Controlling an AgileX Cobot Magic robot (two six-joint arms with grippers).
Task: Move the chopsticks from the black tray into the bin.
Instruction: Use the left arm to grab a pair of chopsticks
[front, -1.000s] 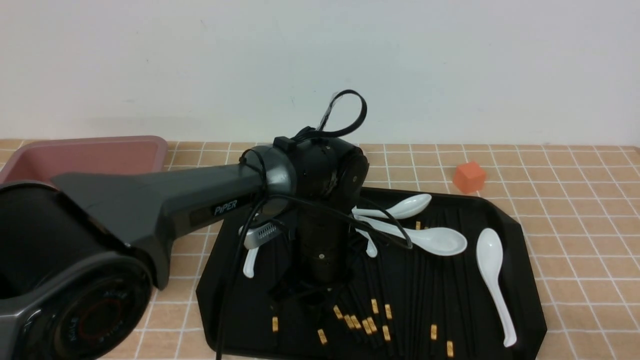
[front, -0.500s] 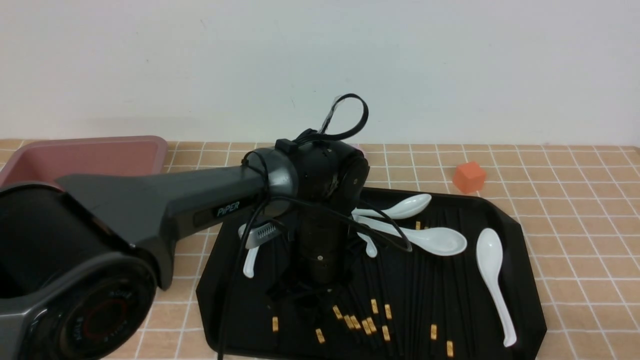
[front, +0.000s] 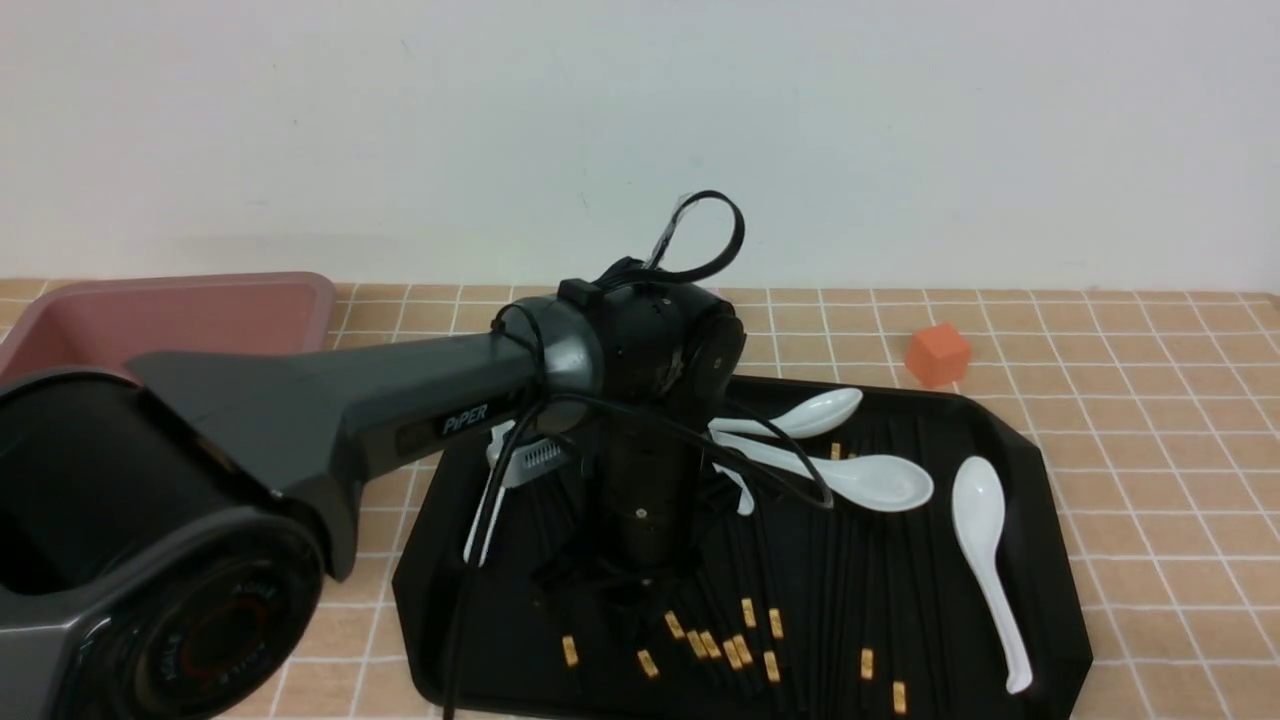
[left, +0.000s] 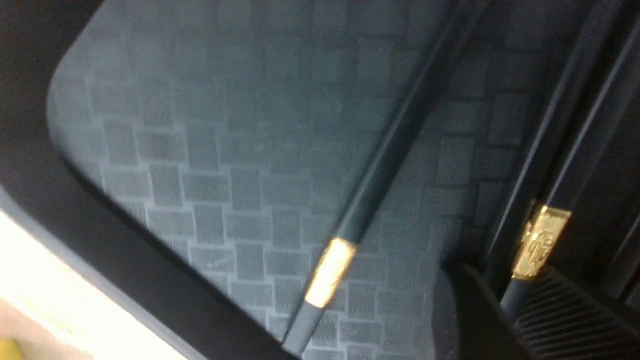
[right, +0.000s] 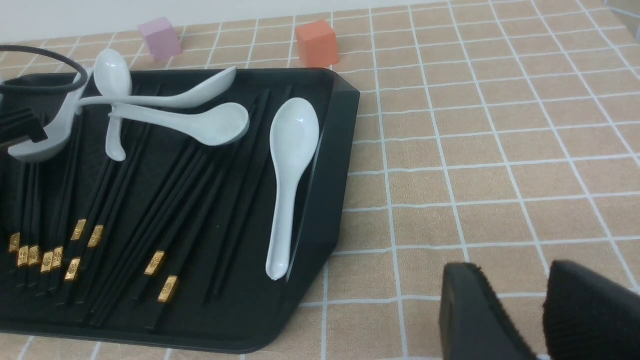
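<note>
While the left gripper (front: 622, 580) pointed straight down over the black tray (front: 1052, 545), the front view hid its jaws, so their state couldn't be told. Chopsticks (front: 760, 560) lay in the tray among white spoons (front: 880, 482). The bin (front: 200, 305) sat on the counter (front: 1150, 450), off the tray's left side.

Left wrist: one ribbed pad (left: 555, 325) sat just beside a gold-banded stick (left: 542, 240) on the tray floor; contact unclear.

Right wrist: right gripper (right: 542, 305) hung over the counter outside the tray, jaws slightly spread, empty.
</note>
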